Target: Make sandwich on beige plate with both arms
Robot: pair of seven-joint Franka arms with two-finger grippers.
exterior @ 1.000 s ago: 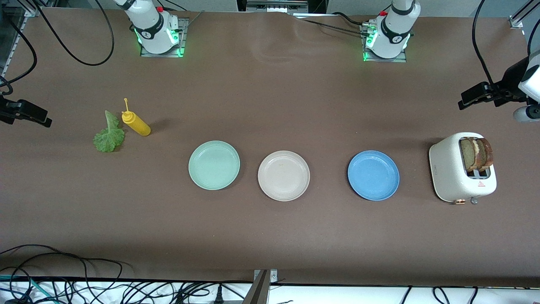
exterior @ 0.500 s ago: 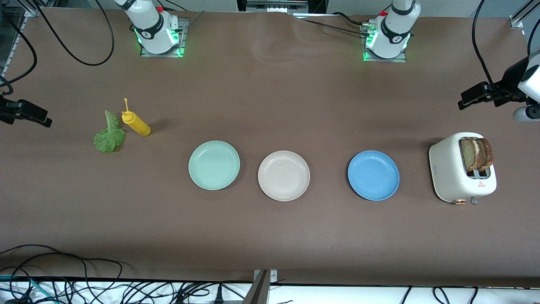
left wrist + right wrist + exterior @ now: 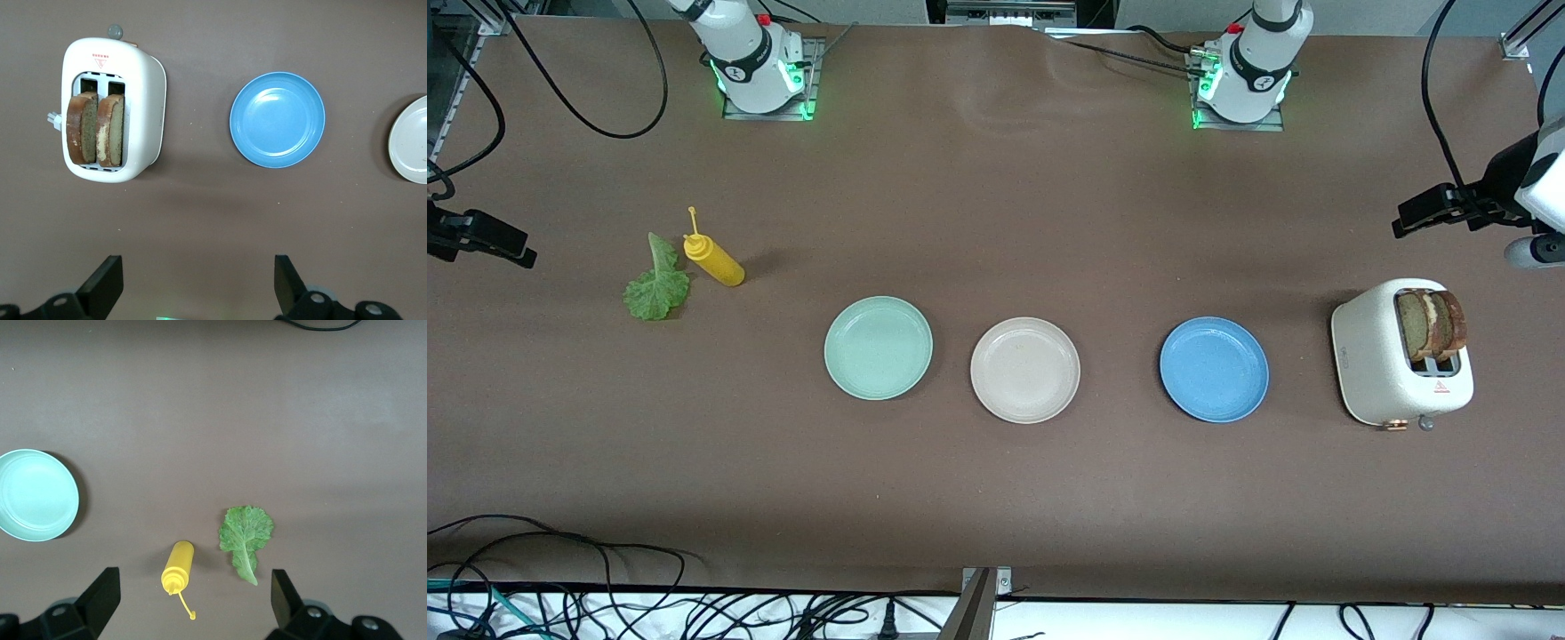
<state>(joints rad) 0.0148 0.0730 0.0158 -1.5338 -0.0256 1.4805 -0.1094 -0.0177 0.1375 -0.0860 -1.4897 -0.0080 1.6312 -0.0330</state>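
Two brown bread slices (image 3: 1432, 324) stand in the slots of a white toaster (image 3: 1374, 364) at the left arm's end of the table; the left wrist view shows them (image 3: 97, 130) from above. A green lettuce leaf (image 3: 656, 289) lies flat at the right arm's end, also seen as the leaf (image 3: 245, 535) in the right wrist view. The beige plate (image 3: 1024, 370) sits bare in the middle of a row of three plates. My left gripper (image 3: 198, 267) hangs open and holding nothing, high over bare table beside the toaster. My right gripper (image 3: 195, 580) is open and holding nothing, high over the table by the lettuce.
A mint green plate (image 3: 878, 348) and a blue plate (image 3: 1214, 369) flank the beige one. A yellow squeeze bottle (image 3: 713, 260) lies on its side beside the lettuce. Cables trail along the table edge nearest the front camera.
The left arm's wrist has shifted slightly above the toaster end of the table. Nothing on the table has moved, and the right arm is still.
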